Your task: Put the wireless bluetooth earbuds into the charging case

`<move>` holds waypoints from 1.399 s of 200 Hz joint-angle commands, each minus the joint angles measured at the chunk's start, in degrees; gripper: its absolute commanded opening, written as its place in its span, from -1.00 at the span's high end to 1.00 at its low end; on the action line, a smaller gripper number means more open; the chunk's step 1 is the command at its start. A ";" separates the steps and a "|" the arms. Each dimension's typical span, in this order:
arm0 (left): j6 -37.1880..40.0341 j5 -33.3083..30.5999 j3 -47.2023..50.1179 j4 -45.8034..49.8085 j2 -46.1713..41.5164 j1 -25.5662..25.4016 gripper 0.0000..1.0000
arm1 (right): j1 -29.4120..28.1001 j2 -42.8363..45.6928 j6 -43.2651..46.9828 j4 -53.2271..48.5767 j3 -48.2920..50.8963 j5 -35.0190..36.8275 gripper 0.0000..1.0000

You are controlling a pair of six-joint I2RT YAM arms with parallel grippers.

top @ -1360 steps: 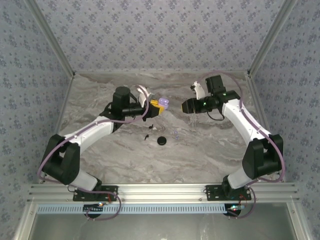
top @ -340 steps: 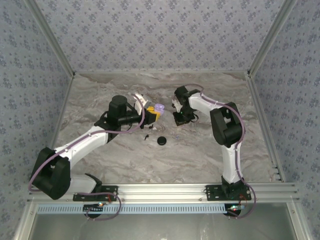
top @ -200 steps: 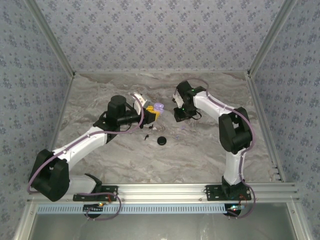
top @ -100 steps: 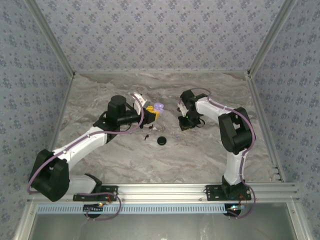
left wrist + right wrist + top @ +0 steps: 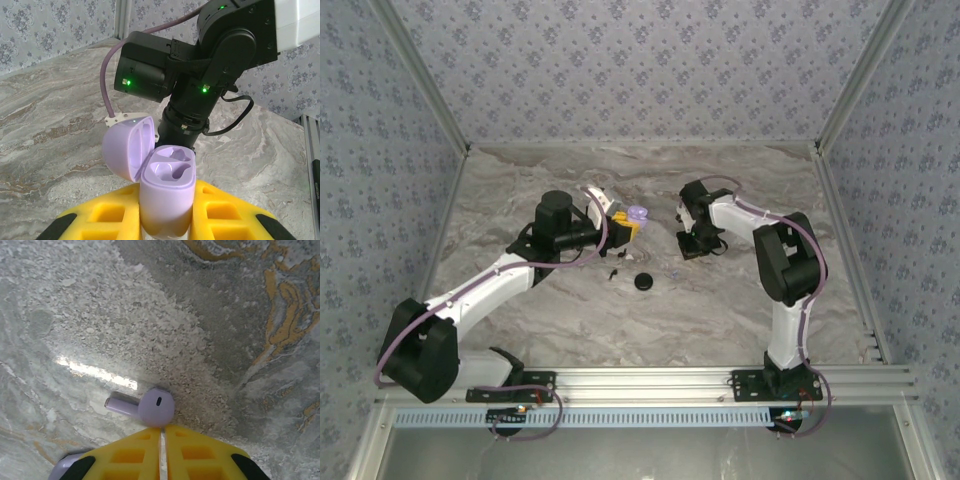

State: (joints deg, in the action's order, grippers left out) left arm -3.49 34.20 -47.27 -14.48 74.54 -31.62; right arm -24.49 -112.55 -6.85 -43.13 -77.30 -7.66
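Earbud, pale lilac with a round head and a short stem, is seen lying on its side on the marble table, about midway between the side edges and nearer the far edge than the near one. The right gripper is set just on the near side of it. Its yellow pads are pressed together with only a thin seam between them and nothing is seen clamped. The bud's head touches, or all but touches, their tips. The charging case, also lilac, is pinched upright between the yellow pads of the left gripper, above the table and left of centre. Its lid is hinged open and both moulded sockets are bare.

The bud is judged very light, hard and glossy. It may be expected to skate or roll on the smooth table if nudged, and to squirt out of a pinch on the rounded head. A gentle hold across the stem, or across the head's flatter sides, is judged safer. A second lilac shape at the lower left of the right wrist view is too cut off to be named.
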 commanded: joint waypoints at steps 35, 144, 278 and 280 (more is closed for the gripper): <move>0.83 0.28 -0.51 0.01 -0.98 -0.21 0.58 | 0.41 -2.36 -1.43 -0.28 -2.98 2.17 0.79; 1.02 0.17 -0.60 0.25 -1.33 -0.21 0.57 | 0.41 -2.05 -1.50 -1.32 -5.18 3.18 0.73; 1.16 0.26 -0.61 0.01 -1.24 -0.24 0.57 | -0.48 -0.13 -17.36 -2.55 -7.19 1.67 0.30; 1.17 0.26 -0.58 0.05 -1.24 -0.23 0.57 | -0.54 -0.28 -17.48 -2.61 -7.28 1.79 0.30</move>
State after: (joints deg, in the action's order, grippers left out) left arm -3.46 34.20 -47.27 -13.89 74.54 -31.62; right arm -24.29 -111.24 -19.27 -43.66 -82.11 -8.10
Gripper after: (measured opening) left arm 0.217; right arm 0.340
